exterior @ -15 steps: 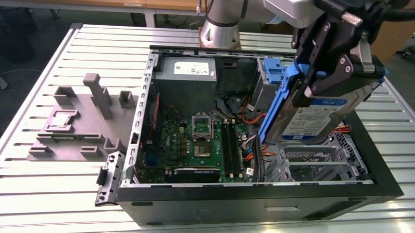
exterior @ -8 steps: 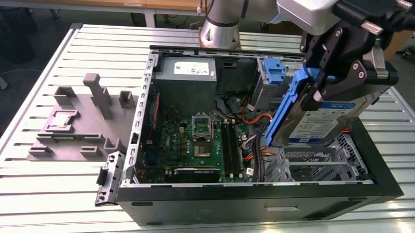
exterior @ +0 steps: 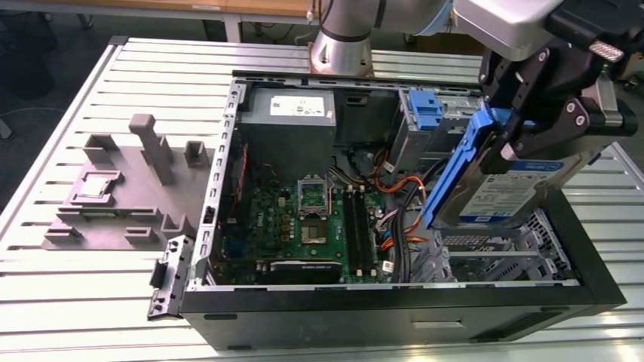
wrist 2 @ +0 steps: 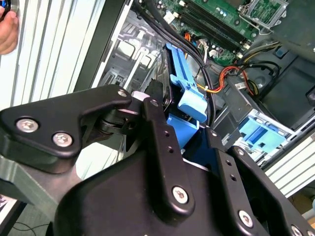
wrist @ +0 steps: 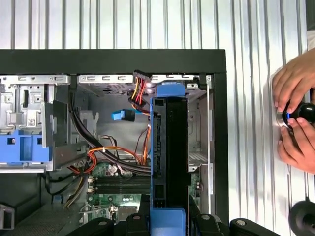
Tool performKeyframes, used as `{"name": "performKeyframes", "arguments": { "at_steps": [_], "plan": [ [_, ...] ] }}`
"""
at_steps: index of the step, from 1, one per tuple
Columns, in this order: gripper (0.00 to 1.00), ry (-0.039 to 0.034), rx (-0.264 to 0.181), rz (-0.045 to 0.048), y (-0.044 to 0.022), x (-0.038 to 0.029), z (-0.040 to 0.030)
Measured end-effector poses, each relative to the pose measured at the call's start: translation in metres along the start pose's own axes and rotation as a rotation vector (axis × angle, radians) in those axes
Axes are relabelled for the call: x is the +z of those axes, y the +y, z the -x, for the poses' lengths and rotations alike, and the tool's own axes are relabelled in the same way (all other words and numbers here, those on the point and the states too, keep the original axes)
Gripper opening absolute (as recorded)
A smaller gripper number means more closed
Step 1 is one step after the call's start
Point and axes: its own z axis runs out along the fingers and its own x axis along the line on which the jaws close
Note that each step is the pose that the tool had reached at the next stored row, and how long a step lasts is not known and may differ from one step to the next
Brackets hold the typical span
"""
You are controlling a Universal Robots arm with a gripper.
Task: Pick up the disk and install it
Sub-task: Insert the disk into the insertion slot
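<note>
Showing the disk (exterior: 513, 188) in mid-air over the open computer case (exterior: 403, 305), held by the gripper (exterior: 525, 139). The gripper's black fingers (exterior: 548, 124) are closed onto the disk's upper end, clamping it across its blue rails (exterior: 465, 170). The disk hangs steeply tilted, label facing outward, at the exterior view's right side of the case. Its lower edge sits just above the metal drive cage (exterior: 493, 253); contact between the two cannot be told.

In the first wrist view the disk (wrist: 170, 142) appears edge-on, a dark slab standing inside the case opening close to the case's side wall (wrist: 220, 147). Orange and black cables (wrist: 106, 153) run just beside it.

In the second wrist view a blue rail with its tab (wrist 2: 186, 96) projects past the fingers toward the case interior.

Other parts: the green circuit board (exterior: 302, 219) on the case floor, the grey power supply box (exterior: 286, 113) at the far end, and an upright blue bracket (exterior: 427, 109) beside it. A grey moulded tray (exterior: 121, 192) lies on the slatted table (exterior: 81, 302), right beside the case. A person's hands (wrist: 294, 115) grip a black knob (wrist: 307, 113) on the table outside the case.
</note>
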Motion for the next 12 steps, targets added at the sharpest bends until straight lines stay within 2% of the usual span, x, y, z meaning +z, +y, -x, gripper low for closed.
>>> {"name": "performKeyframes", "arguments": {
  "at_steps": [12],
  "plan": [
    [0.37, 0.0002, 0.001, 0.0, 0.0144, 0.005, 0.0079]
  ]
}}
